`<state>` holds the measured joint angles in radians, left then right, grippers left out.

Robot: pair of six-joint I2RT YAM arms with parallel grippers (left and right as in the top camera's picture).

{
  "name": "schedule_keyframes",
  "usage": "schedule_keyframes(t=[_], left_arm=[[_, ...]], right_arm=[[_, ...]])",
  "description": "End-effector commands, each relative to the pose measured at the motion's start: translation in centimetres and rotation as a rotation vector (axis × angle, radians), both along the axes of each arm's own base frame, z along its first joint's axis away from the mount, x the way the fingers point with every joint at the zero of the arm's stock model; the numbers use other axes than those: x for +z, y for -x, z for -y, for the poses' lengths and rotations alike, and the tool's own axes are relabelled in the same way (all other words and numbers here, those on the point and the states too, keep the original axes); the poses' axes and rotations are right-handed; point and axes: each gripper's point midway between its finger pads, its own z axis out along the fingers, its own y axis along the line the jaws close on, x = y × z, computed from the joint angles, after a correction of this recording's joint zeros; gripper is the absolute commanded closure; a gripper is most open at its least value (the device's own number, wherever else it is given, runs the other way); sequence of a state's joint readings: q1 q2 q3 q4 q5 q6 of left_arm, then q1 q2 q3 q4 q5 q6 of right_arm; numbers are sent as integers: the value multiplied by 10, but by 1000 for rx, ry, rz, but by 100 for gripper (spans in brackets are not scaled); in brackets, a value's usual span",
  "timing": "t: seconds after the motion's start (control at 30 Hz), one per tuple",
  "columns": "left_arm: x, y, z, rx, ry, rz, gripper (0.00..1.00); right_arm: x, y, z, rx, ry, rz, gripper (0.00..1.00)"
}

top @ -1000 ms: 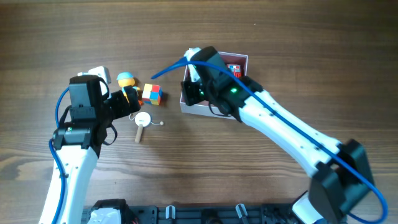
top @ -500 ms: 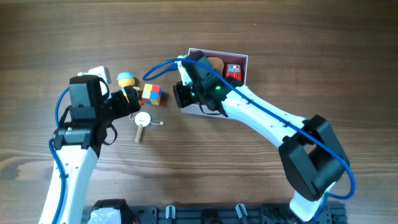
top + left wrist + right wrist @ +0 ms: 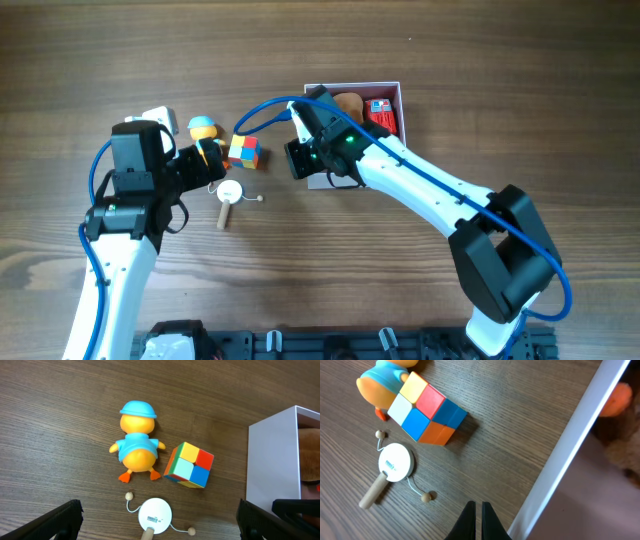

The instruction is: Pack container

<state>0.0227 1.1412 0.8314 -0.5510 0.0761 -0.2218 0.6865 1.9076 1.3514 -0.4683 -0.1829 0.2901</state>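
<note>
The container [image 3: 400,112], a white-walled box with a pink inside, sits at the back centre with a brown toy [image 3: 347,103] and a red toy [image 3: 380,113] in it. My right gripper [image 3: 297,160] is shut and empty, low over the table just outside the box's left wall [image 3: 570,450]. An orange duck with a blue cap [image 3: 204,130], a colourful cube [image 3: 244,151] and a small white drum toy on a wooden handle [image 3: 230,192] lie on the table left of the box. My left gripper [image 3: 159,512] is open wide above the drum toy [image 3: 155,516], with the duck [image 3: 136,445] and cube [image 3: 190,465] ahead of it.
A small white object [image 3: 160,117] lies behind the left arm. In the right wrist view, the cube [image 3: 427,410], duck [image 3: 382,377] and drum toy [image 3: 395,462] lie left of the shut fingers [image 3: 476,520]. The rest is bare wooden table.
My right gripper has moved from over the box's left part to the table just outside its left wall. The box has shifted and turned slightly. The left arm has not moved.
</note>
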Motion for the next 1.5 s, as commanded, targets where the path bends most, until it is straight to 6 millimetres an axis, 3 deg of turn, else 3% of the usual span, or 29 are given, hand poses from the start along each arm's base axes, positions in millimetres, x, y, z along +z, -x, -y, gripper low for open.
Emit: schedule_keyframes(t=[0.0,0.1,0.17,0.23,0.3,0.37,0.43,0.57,0.73,0.83,0.97,1.1,1.3,1.47], left_arm=[[6,-4,-3,-7,-16,15,0],[6,-4,-3,-7,-16,15,0],[6,-4,-3,-7,-16,15,0],[6,-4,-3,-7,-16,15,0],[6,-4,-3,-7,-16,15,0],[6,-4,-3,-7,-16,15,0],[6,-4,-3,-7,-16,15,0],[6,-4,-3,-7,-16,15,0],[6,-4,-1,-11,-8,15,0],[1,5,14,-28,96,-33,0],[1,11,32,-84,183,-54,0],[-3,17,32,-83,188,-84,0],[-8,28,34,-79,182,-146,1],[13,15,36,-86,129,-182,1]], right_arm=[[33,-4,4,9,-15,89,96],[61,-4,4,45,-37,159,96],[89,-1,6,64,-66,220,94],[125,1,12,52,-105,289,88],[161,1,25,16,-134,369,76],[200,1,49,-50,-147,463,69],[235,2,86,-153,-134,550,59],[263,9,163,-392,-82,588,39],[251,18,247,-610,31,509,35],[228,24,302,-777,109,403,19],[200,32,355,-946,162,261,9],[178,29,381,-1016,115,145,0],[135,28,409,-1156,84,-52,0],[105,21,413,-1155,114,-148,0]])
